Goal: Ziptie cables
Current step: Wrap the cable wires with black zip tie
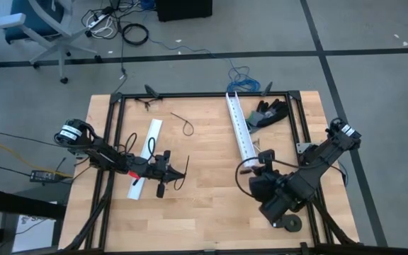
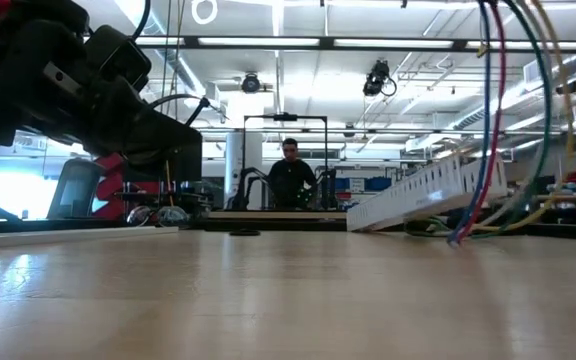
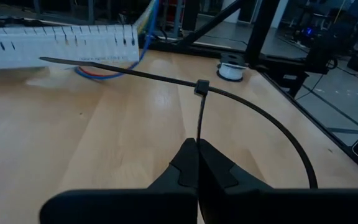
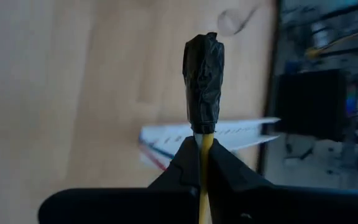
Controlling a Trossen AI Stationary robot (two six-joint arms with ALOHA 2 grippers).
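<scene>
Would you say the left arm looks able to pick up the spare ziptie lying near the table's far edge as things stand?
Probably not yet. The left gripper is shut on a looped ziptie, so it has no free grip. The way itself looks open: bare wood lies between it and the spare ziptie, with only the short white channel alongside.

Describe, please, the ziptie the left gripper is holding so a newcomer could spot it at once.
On the wooden table, look at its left half, beside the short white channel. There the left gripper is shut on a black looped ziptie. Unlike the loose ziptie lying farther back, this one is pinched between fingers.
</scene>
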